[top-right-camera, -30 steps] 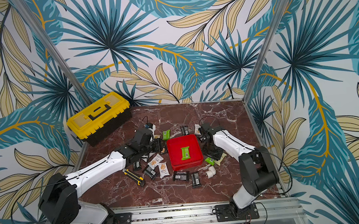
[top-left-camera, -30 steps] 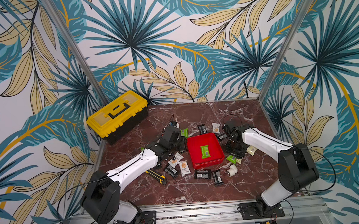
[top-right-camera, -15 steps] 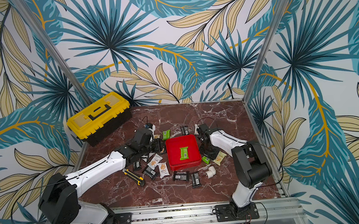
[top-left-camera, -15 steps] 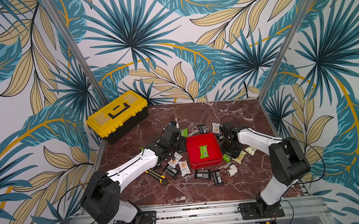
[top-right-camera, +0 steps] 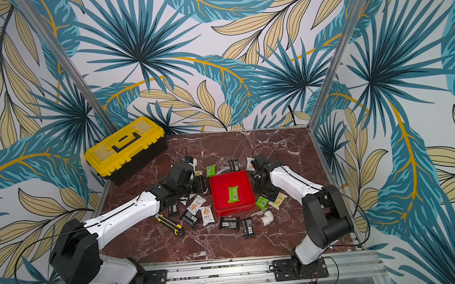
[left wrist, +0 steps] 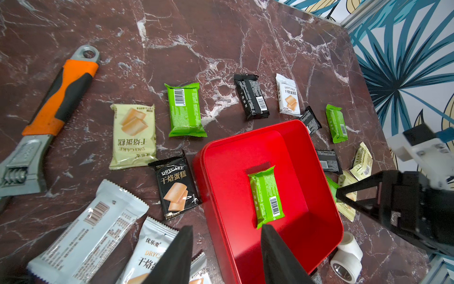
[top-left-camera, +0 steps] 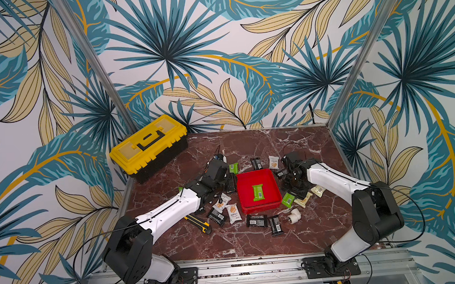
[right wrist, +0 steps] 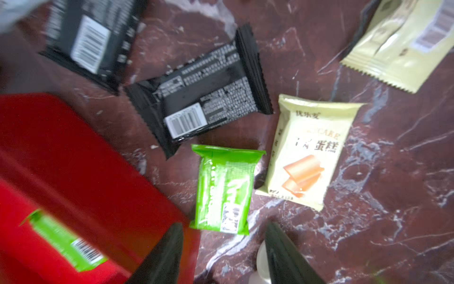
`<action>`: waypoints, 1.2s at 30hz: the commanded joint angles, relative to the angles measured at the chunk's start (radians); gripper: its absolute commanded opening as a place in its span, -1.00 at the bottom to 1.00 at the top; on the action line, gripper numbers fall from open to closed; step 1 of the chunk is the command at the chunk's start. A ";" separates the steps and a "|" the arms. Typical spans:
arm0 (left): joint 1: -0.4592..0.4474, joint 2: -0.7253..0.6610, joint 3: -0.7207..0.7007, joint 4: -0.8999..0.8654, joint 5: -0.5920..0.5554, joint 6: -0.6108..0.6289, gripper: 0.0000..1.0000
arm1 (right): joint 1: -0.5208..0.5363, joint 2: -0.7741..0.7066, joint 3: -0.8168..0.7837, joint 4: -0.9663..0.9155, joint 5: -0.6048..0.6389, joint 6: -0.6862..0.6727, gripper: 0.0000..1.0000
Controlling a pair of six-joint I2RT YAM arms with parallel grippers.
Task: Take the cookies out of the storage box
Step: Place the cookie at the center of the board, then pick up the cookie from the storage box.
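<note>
Red storage box [top-left-camera: 245, 184], shallow and low-walled, stands on the marble bench [top-left-camera: 248, 143] between the two arms. Contents: one bright green packet [top-left-camera: 258, 192], flat near the middle of the floor, barcode side up, clear of every wall; nothing else shows inside in either top view. Cookies outside the box: a dozen or so loose packets on the bench around it, among them a green one [top-left-camera: 233, 168], a black one [top-left-camera: 255, 163] and a white one [top-left-camera: 273, 161] behind it, two black [top-left-camera: 257, 220] in front, and green [top-left-camera: 288, 199] and cream [top-left-camera: 303, 199] beside the right arm. Non-task items: yellow toolbox [top-left-camera: 149, 146], utility knife [top-left-camera: 198, 222], pipe elbow [top-left-camera: 293, 215], wrench [left wrist: 49, 118]. Left jaws: apart, nothing between them, hanging over the box wall nearest that arm, tips aimed at the green packet inside; their height above it cannot be told. Right jaws: apart and empty, over the bench just outside the opposite wall; that wrist view is blurred. Status, as a judgement: nearly complete, with one packet to lift out, and the left jaws look the better placed for it.
</note>
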 commanded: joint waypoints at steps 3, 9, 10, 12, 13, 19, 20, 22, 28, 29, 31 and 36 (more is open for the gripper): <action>-0.002 0.019 0.033 0.030 0.025 -0.025 0.00 | 0.093 -0.051 0.106 -0.039 -0.006 -0.209 0.17; 0.001 0.017 0.006 0.053 0.031 -0.055 0.00 | 0.239 0.060 0.211 -0.037 -0.028 -0.365 0.29; 0.003 0.014 0.000 0.057 0.030 -0.064 0.00 | 0.251 0.089 0.222 -0.038 -0.038 -0.377 0.31; 0.009 0.005 -0.018 0.069 0.027 -0.083 0.00 | 0.276 0.144 0.238 -0.041 -0.030 -0.396 0.39; 0.011 0.000 -0.027 0.074 0.026 -0.091 0.00 | 0.284 0.164 0.243 -0.039 -0.020 -0.403 0.41; 0.037 -0.038 -0.096 0.110 0.007 -0.166 0.00 | 0.310 0.282 0.288 -0.022 0.013 -0.421 0.49; 0.045 -0.046 -0.111 0.120 0.003 -0.189 0.00 | 0.312 0.296 0.294 -0.014 0.014 -0.420 0.49; 0.060 -0.062 -0.141 0.137 -0.003 -0.225 0.00 | 0.313 0.319 0.298 0.001 0.019 -0.419 0.49; 0.096 -0.094 -0.193 0.169 -0.027 -0.286 -0.01 | 0.313 0.386 0.319 0.041 -0.010 -0.407 0.46; 0.100 -0.098 -0.195 0.171 -0.032 -0.288 -0.01 | 0.314 0.396 0.327 0.043 -0.010 -0.406 0.45; 0.104 -0.102 -0.197 0.171 -0.039 -0.288 -0.01 | 0.313 0.414 0.341 0.049 -0.008 -0.404 0.42; 0.114 -0.100 -0.195 0.174 -0.039 -0.288 0.00 | 0.313 0.454 0.362 0.052 0.004 -0.391 0.32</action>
